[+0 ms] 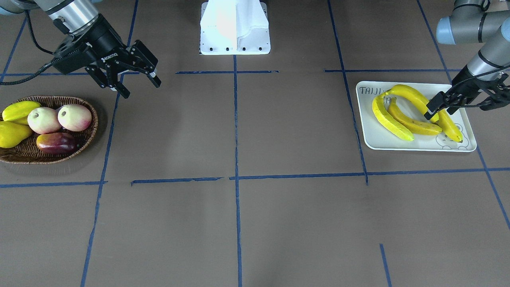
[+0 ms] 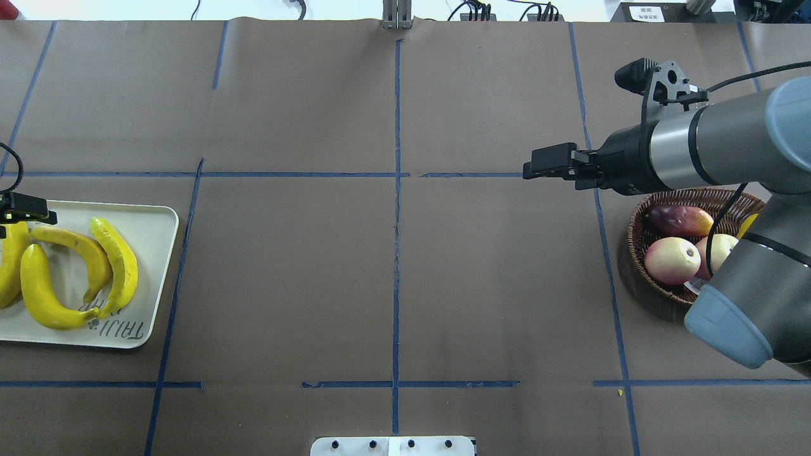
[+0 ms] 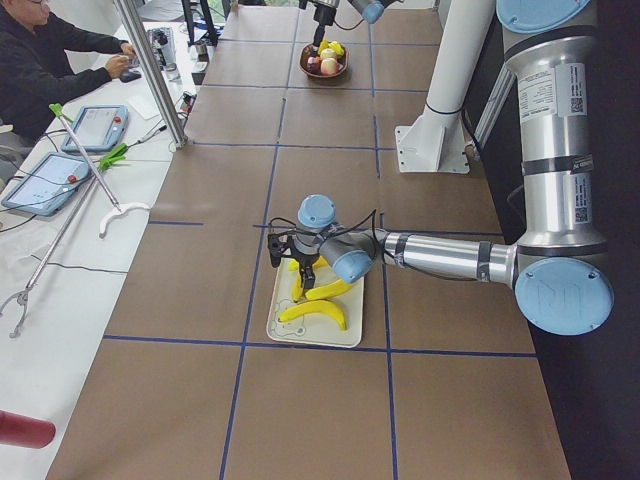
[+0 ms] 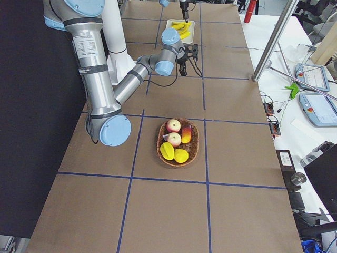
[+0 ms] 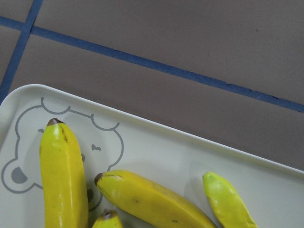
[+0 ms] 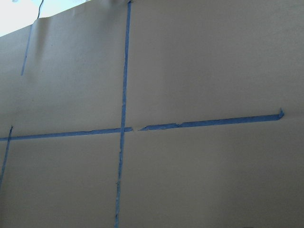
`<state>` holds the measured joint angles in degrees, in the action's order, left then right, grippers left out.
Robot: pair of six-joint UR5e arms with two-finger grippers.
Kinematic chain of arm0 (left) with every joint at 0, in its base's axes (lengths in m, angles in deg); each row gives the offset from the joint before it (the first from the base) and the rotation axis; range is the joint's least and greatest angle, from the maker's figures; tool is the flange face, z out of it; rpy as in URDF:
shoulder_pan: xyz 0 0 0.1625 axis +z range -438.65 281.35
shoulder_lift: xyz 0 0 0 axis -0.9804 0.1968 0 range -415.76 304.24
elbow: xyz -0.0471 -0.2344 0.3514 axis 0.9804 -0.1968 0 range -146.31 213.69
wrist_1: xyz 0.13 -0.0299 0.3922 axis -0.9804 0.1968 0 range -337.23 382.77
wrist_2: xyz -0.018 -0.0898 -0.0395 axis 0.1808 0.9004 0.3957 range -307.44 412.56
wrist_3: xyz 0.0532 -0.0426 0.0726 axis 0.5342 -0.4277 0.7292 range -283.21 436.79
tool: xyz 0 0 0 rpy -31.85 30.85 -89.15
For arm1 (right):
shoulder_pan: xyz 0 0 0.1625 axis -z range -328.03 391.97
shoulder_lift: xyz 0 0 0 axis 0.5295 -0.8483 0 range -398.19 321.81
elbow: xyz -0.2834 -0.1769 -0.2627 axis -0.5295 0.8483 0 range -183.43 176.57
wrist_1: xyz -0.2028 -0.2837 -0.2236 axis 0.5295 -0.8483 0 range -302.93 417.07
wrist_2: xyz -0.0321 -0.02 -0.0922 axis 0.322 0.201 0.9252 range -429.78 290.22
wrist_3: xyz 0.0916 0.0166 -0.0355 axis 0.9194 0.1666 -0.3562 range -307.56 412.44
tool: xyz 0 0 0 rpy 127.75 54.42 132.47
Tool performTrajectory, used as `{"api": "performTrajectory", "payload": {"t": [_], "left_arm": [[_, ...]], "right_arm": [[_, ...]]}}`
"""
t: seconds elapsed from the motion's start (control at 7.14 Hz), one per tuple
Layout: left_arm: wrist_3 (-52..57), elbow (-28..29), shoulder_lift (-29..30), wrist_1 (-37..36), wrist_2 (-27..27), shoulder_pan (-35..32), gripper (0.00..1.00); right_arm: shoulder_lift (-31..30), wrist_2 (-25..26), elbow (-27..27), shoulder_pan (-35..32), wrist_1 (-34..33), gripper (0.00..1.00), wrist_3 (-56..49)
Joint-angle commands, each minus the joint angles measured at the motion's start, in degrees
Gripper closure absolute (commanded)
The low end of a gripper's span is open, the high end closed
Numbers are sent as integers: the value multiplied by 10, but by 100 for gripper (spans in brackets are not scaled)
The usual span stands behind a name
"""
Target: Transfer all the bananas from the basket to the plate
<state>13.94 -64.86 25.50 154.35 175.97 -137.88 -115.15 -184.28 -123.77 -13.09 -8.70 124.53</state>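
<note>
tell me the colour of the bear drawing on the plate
Grey: the bear drawing shows best in the left wrist-mounted view.

Two pinkish apples (image 1: 44,119) lie touching, beside a dark red mango (image 1: 55,143) and a yellow pear (image 1: 10,134). Blue tape lines (image 1: 236,119) cross the brown table cover (image 1: 299,219). A person (image 3: 40,60) is near two tablets (image 3: 95,125).

Six views; left wrist close above plate (image 5: 156,152)

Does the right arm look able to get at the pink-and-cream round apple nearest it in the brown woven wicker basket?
Probably yes. The right gripper hangs open just beside the basket. That apple lies on top of the pile, uncovered, with nothing between it and the gripper.
</note>
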Motion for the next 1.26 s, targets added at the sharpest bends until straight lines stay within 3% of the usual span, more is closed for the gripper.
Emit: {"api": "performTrajectory", "payload": {"t": [0.0, 0.14, 0.28, 0.42, 0.56, 0.84, 0.98, 1.12], "left_arm": [[0, -1, 6, 5, 6, -4, 1], [14, -4, 9, 1, 3, -15, 0], [94, -2, 9, -4, 2, -39, 0], [184, 1, 9, -42, 3, -72, 0], [286, 1, 13, -106, 4, -107, 0], [529, 1, 60, -291, 12, -221, 0], [617, 10, 80, -392, 36, -273, 0], [721, 40, 85, -447, 52, -328, 0]], "right_arm": [[-25, -67, 21, -72, -1, 0, -65], [-44, -116, 48, -130, -2, 0, -142], [-66, -146, 81, -180, -14, 0, -250], [-91, -147, 98, -219, -48, 0, -377], [-108, -152, 107, -270, -104, 0, -487], [-109, -227, 155, -385, -189, 0, -662], [-109, -265, 193, -420, -200, 0, -693], [-113, -271, 210, -445, -232, 0, -708]]}}
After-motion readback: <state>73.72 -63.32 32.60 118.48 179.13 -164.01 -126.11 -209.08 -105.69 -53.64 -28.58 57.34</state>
